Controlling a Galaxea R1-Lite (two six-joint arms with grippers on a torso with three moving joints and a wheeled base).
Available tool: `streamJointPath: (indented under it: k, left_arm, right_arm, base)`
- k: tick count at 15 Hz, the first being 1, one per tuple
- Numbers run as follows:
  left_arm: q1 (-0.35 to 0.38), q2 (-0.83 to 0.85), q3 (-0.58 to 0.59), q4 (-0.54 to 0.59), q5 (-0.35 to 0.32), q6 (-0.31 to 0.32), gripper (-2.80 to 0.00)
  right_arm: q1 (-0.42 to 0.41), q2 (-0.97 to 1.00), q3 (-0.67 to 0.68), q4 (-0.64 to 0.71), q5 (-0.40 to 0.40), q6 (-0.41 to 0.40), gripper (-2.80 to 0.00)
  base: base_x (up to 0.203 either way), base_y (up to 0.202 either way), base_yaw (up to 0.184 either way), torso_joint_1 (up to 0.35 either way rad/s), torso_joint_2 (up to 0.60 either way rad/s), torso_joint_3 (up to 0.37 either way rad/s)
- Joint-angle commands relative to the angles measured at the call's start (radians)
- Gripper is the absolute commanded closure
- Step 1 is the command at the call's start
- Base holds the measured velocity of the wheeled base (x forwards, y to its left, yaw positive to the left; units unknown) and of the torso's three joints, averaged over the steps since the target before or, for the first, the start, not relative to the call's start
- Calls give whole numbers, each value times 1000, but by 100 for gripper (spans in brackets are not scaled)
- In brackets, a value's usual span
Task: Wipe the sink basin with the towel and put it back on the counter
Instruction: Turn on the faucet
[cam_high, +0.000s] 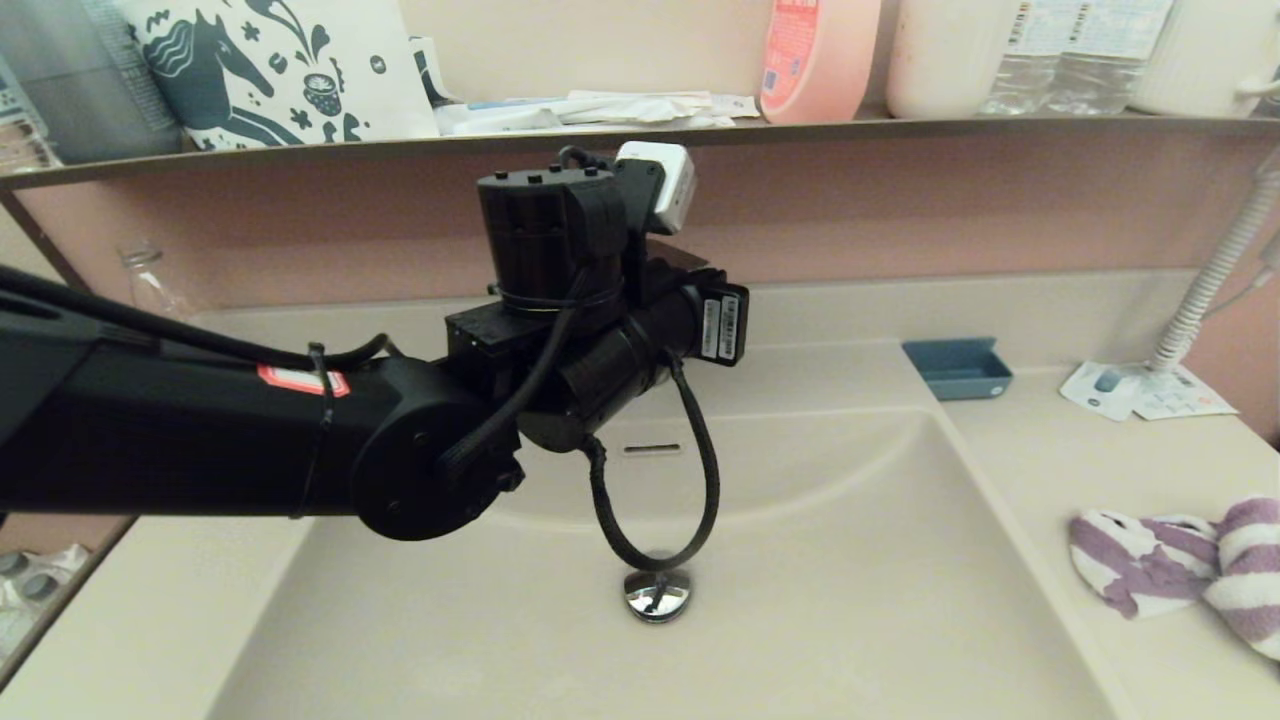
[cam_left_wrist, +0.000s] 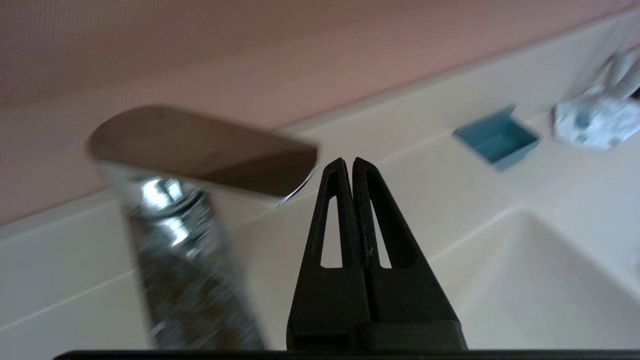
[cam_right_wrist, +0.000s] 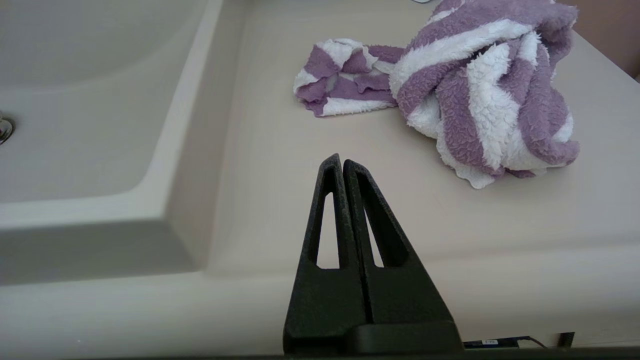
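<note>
The purple and white striped towel (cam_high: 1185, 572) (cam_right_wrist: 450, 95) lies crumpled on the cream counter (cam_high: 1080, 470) to the right of the sink basin (cam_high: 850, 620). The chrome drain plug (cam_high: 657, 592) and the overflow slot (cam_high: 651, 449) show in the basin. My left arm reaches across above the basin's back; its gripper (cam_left_wrist: 348, 162) is shut and empty, right beside the chrome faucet lever (cam_left_wrist: 200, 150). My right gripper (cam_right_wrist: 339, 161) is shut and empty, low over the counter's front part, short of the towel; it is outside the head view.
A blue tray (cam_high: 958, 368) and a printed white paper card (cam_high: 1140, 392) sit at the back right of the counter, beside a white coiled hose (cam_high: 1215, 270). A shelf (cam_high: 700, 132) above the pink wall carries bottles and a patterned bag.
</note>
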Motion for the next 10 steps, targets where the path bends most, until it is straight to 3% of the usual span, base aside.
streamJointPath:
  k: [1, 6, 10]
  left_arm:
    - [3, 34, -33, -32, 5, -15, 0]
    - [5, 29, -68, -44, 23, -11, 0]
    - [-38, -30, 18, -43, 31, -14, 0]
  right_arm:
    - [0, 1, 0, 0, 0, 0, 0]
    - [0, 1, 0, -1, 0, 0, 0]
    - [0, 0, 0, 0, 0, 0, 0]
  base:
    - [0, 0, 0, 0, 0, 0]
    - [0, 0, 0, 0, 0, 0]
    - [0, 0, 0, 0, 0, 0]
